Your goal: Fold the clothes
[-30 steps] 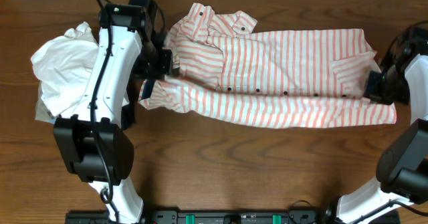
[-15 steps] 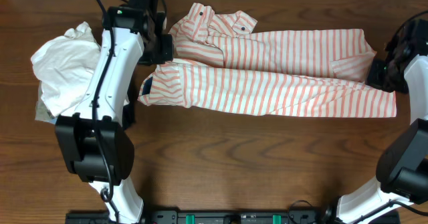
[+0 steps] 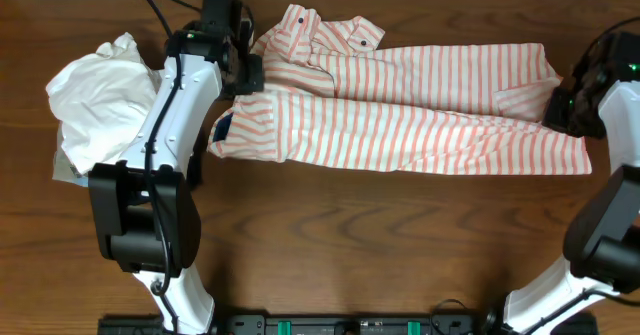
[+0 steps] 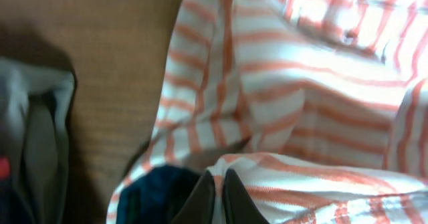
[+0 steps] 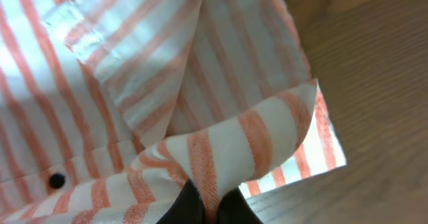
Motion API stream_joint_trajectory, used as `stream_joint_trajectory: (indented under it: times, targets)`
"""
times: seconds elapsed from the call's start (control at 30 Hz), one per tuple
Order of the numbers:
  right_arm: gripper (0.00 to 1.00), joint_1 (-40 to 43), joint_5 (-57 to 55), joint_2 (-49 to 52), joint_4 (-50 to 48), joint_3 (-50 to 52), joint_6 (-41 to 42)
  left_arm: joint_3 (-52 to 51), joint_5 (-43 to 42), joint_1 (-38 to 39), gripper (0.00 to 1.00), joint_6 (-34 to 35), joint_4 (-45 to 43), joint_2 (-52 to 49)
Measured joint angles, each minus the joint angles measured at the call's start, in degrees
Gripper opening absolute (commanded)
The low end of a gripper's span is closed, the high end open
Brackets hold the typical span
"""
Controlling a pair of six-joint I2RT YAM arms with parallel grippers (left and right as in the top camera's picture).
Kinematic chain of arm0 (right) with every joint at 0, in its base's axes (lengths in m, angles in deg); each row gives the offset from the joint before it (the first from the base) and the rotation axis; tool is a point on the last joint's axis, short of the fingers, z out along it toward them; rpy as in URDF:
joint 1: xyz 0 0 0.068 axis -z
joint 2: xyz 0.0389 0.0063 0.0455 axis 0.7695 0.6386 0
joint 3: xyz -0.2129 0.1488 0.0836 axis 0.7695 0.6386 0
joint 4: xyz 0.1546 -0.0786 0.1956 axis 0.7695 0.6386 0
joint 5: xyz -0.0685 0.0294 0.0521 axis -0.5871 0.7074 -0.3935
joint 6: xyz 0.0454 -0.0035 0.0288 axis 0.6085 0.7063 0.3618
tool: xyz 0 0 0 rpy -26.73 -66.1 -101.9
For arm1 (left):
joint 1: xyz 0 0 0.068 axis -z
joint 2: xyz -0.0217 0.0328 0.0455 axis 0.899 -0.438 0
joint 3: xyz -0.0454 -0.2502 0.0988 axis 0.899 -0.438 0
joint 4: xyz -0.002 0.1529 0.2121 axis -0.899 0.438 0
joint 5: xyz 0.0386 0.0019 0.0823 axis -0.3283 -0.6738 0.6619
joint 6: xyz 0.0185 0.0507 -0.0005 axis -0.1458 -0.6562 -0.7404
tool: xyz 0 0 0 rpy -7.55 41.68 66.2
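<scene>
The white shirt with salmon-orange stripes [image 3: 400, 105] lies across the back of the table, its lower edge folded up lengthwise. Its dark blue label patch [image 3: 221, 127] shows at the left end. My left gripper [image 3: 250, 80] is shut on the shirt's left edge near the collar; the left wrist view shows the fingertips [image 4: 219, 197] pinching striped cloth [image 4: 307, 103] beside the blue patch [image 4: 157, 194]. My right gripper [image 3: 558, 110] is shut on the shirt's right edge; the right wrist view shows the fingertips [image 5: 209, 207] pinching a fold of the shirt [image 5: 167, 70].
A crumpled plain white garment [image 3: 95, 95] lies at the left, behind my left arm. The brown wooden table [image 3: 380, 245] runs along the front. The table's back edge is just behind the shirt.
Both grippers have carried the shirt's front edge back and slightly down over the body. The lower layer now lies flatter and straighter, and the left gripper sits nearer the collar.
</scene>
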Motion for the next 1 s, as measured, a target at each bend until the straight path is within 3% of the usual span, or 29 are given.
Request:
stream_joint_trajectory:
  times: [0.1, 0.2, 0.63, 0.83, 1.0]
  targets:
    - [0.33, 0.00, -0.37, 1.95, -0.74, 0.02, 0.48, 0.00, 0.66, -0.02, 0.06, 0.00, -2.69, 0.00]
    - [0.38, 0.00, -0.81, 3.02, -1.81, 0.07, 0.85, 0.00, 1.09, -0.04, 0.06, 0.00, -4.35, 0.00]
    - [0.33, 0.00, -0.98, 3.58, -3.15, 0.11, 1.11, 0.00, 1.68, -0.04, 0.07, 0.00, -1.20, 0.00]
    - [0.35, 0.00, -0.76, 3.61, 4.76, 0.26, 1.09, 0.00, 1.77, -0.04, 0.07, -0.02, 1.20, 0.00]
    - [0.38, 0.00, -0.76, 3.61, 4.44, 0.76, 1.07, 0.00, 2.08, -0.04, 0.07, -0.02, 1.60, 0.00]
